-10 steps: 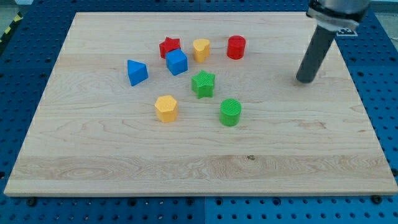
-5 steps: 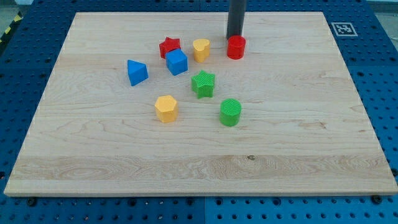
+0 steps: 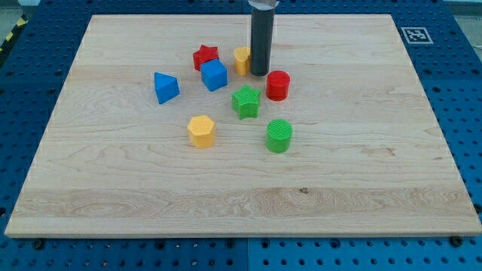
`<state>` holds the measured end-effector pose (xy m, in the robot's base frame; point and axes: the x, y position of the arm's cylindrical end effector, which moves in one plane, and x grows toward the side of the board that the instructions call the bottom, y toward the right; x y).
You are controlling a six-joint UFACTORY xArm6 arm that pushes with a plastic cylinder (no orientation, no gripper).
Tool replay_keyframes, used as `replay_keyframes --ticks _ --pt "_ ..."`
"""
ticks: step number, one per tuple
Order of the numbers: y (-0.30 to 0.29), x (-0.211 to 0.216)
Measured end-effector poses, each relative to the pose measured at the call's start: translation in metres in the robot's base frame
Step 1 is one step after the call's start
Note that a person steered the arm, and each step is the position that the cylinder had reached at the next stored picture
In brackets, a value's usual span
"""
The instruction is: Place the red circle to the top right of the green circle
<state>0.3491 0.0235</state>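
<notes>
My tip (image 3: 260, 73) is the bottom end of a dark rod, and it has no pincer on it, so there is nothing to open, close or grab with. It rests on the wooden board (image 3: 361, 165), just up and to the view's left of the red circle (image 3: 278, 85); I cannot tell if they touch. The rod stands in front of the yellow block (image 3: 242, 59) and hides part of it, so I cannot tell its shape. The red circle sits above the green circle (image 3: 279, 135), almost straight up from it, with a gap between them. The green star (image 3: 246, 102) is just to the view's left of the red circle. The blue cube (image 3: 214, 75) is near the tip on the view's left, and the red star (image 3: 205, 56) is right behind the cube. The blue triangle-like block (image 3: 166, 87) sits farther to the view's left. Another yellow block (image 3: 201, 130), with many sides, is left of the green circle.
</notes>
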Motion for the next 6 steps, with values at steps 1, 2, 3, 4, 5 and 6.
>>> replay_keyframes --ticks 1,2,3,4,5,6 --pt "0.007 0.004" --pt "0.017 0.008" --pt "0.014 0.025" --pt "0.005 0.046" --pt "0.001 0.066" --pt "0.001 0.068"
